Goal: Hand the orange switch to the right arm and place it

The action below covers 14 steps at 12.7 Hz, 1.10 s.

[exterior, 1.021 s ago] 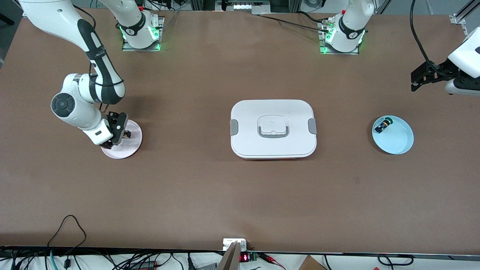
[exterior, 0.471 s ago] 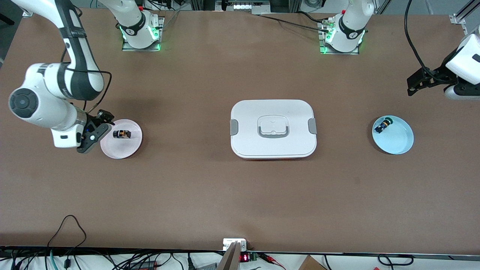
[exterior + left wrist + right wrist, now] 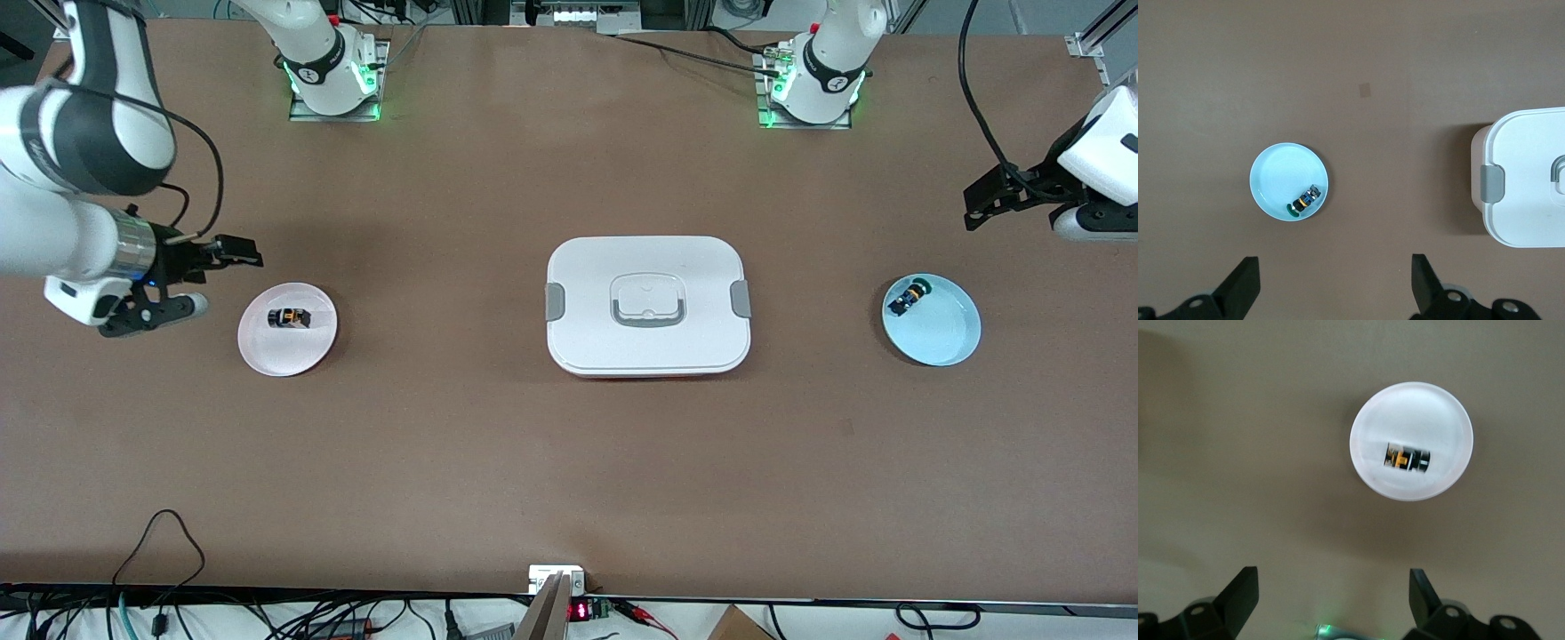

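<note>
The orange switch (image 3: 289, 317), a tiny black block with an amber part, lies on a pale round plate (image 3: 286, 348) toward the right arm's end of the table. The right wrist view shows the orange switch (image 3: 1407, 459) on that plate (image 3: 1411, 407) too. My right gripper (image 3: 229, 280) hangs open and empty over bare table beside the plate, apart from it; in its own view the plate shows beyond the right gripper's fingers. My left gripper (image 3: 982, 204) waits open over the table at the left arm's end, and the left gripper (image 3: 1335, 270) holds nothing.
A white lidded container (image 3: 647, 305) stands mid-table. A light blue plate (image 3: 942, 333) toward the left arm's end holds a small black-and-blue switch with a green cap (image 3: 907, 296). The left wrist view shows the blue plate (image 3: 1278, 173) and the container (image 3: 1531, 180).
My right gripper has drawn off the pale plate toward its end of the table, uncovering the orange switch lying there. The left arm has only shifted slightly.
</note>
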### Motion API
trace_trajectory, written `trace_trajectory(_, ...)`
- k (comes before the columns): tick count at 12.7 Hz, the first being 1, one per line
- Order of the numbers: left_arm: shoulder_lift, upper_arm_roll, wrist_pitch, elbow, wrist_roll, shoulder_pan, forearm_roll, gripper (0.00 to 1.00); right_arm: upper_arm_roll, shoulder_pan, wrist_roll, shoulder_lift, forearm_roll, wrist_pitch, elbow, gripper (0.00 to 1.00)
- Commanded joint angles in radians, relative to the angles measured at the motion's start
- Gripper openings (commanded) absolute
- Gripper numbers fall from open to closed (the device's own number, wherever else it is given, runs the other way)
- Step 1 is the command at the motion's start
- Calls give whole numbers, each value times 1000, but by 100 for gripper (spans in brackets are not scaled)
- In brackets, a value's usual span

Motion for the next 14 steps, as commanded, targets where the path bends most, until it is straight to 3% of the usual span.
trace_trajectory(1, 38, 5, -52, 78, -2, 5, -19, 100, 7, 1, 59, -7, -59, -101, 102, 100)
trace_trajectory(5, 57, 9, -69, 105, 44, 17, -25, 100, 0, 4, 75, -10, -291, 9, 128, 100)
trace_trajectory(6, 58, 9, -72, 110, 44, 17, -25, 100, -2, 1, 101, -20, -290, 14, 128, 100)
trace_trajectory(8, 58, 11, -63, 107, 47, 23, -25, 100, -5, -36, 170, -28, -182, 34, 128, 100)
trace_trajectory(11, 57, 9, -60, 105, 45, 25, -25, 100, -3, -109, 155, -59, -164, 109, 74, 100)
trace_trajectory(14, 58, 0, -58, 107, 44, 16, -22, 100, -2, -108, 155, -118, -167, 138, -17, 100)
